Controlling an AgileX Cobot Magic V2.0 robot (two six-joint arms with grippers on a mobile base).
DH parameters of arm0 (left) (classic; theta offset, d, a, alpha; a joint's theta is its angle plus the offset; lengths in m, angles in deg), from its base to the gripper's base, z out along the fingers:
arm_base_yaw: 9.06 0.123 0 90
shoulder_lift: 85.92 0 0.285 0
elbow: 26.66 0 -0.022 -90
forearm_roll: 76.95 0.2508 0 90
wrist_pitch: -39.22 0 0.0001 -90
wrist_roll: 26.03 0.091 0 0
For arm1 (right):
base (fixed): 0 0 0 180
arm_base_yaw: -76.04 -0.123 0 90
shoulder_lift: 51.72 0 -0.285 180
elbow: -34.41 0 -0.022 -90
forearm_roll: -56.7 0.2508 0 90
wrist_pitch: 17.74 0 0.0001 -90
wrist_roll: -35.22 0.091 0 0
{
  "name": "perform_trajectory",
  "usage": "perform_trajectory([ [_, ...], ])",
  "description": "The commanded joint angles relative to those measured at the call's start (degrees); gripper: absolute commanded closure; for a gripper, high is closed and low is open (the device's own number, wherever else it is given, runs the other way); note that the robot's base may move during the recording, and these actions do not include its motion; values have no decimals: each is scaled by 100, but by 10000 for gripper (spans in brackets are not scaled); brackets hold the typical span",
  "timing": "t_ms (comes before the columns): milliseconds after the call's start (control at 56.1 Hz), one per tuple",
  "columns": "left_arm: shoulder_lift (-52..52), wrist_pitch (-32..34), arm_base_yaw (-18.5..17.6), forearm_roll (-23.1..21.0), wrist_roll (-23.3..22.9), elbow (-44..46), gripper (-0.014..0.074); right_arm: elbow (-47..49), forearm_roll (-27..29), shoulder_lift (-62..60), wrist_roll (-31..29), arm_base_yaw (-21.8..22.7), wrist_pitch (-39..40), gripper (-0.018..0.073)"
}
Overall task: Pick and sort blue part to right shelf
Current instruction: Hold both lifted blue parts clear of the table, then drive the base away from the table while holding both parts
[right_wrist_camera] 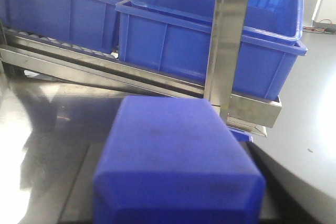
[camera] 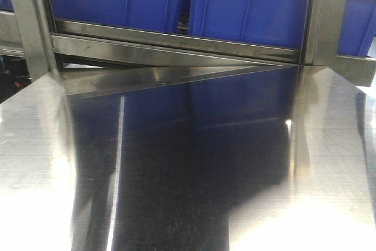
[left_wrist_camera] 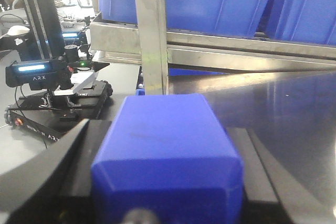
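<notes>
Blue shape fills both wrist cams, pincer state unreadable.
Left shape (left_wrist_camera: 165,156) sits close in front of the left camera, with the table's (camera: 329,163) far-left corner and the shelf post (left_wrist_camera: 152,35) behind it. Right shape (right_wrist_camera: 176,166) sits likewise, with the far-right corner behind it. Can't tell if either is the blue part, or whether left pincer or right pincer is spread or pinching. Blue bins (camera: 252,4) line the far edge.
</notes>
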Motion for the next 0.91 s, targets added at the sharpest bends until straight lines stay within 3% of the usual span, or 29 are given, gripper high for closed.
perform_trajectory([
  [0,-78,529,5,52,-38,158,230,153,-234,66,-50,4,542,323],
  [891,-78,529,5,42,-38,158,230,153,-229,66,-50,4,445,323],
])
